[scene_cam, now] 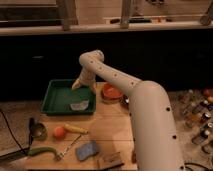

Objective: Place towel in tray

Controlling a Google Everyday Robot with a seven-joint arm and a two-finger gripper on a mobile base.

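The dark green tray sits at the back left of the wooden table. A pale towel lies inside it, near its front right corner. My white arm reaches from the lower right up and over to the tray. My gripper hangs over the tray's right side, a little above and behind the towel, apart from it.
A round orange-red bowl stands right of the tray. In front lie an orange ball, a yellow item, a green item, a blue sponge, a dark utensil and a brown block. Bottles stand at the right.
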